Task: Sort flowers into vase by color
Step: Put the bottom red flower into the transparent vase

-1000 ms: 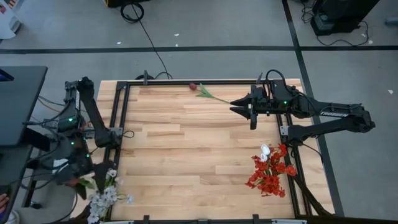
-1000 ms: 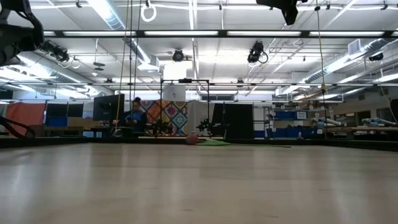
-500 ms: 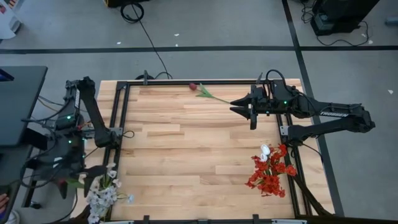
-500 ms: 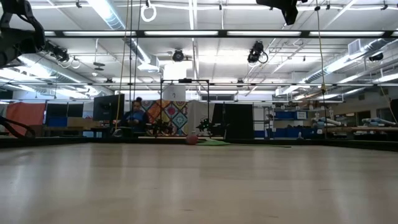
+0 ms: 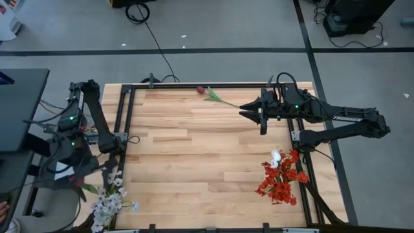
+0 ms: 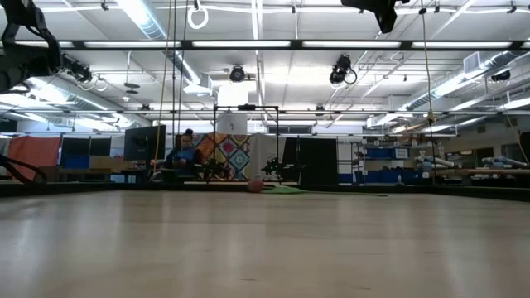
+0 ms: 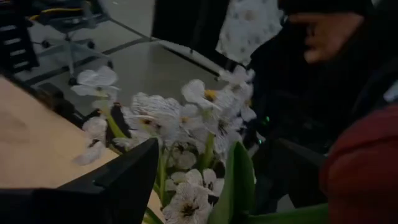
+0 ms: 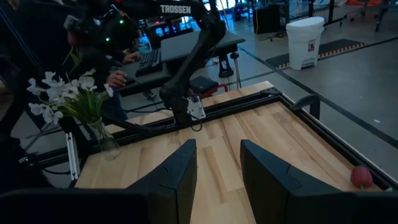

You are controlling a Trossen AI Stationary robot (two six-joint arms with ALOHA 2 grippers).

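White blossom sprays (image 5: pixel 107 204) stand in a glass vase (image 8: pixel 107 140) on the table's near left corner. Beside them my left gripper (image 5: pixel 81 184) is by a dark maroon tulip (image 5: pixel 79 183) with a green leaf (image 7: pixel 236 180); both fingers show in the left wrist view. Another maroon tulip (image 5: pixel 202 90) lies on its side at the far edge. Red blooms (image 5: pixel 279 181) and a white tulip (image 5: pixel 276 156) stand at the near right. My right gripper (image 5: pixel 244 110) hovers open, high over the far right of the table. The maroon tulip's blurred bud (image 7: pixel 360 168) fills the left wrist view's corner close to the camera. The stem (image 7: pixel 280 214) runs level from the bud to the leaf. Both fingers show, wide apart, but any place of contact is hidden, so whether some part is held, and which, cannot be told. The tulip is clear of the table.
A black metal frame (image 5: pixel 123 116) rims the wooden table (image 5: pixel 207 155). A person's hand (image 7: pixel 323 37) shows behind the white flowers, and a person sits at a desk (image 8: pixel 118 78) left of the table.
My left gripper has rolled about its own line and shifted slightly toward the white flowers. The tulip's bud and leaf have swung round with it. My right arm has kept still.
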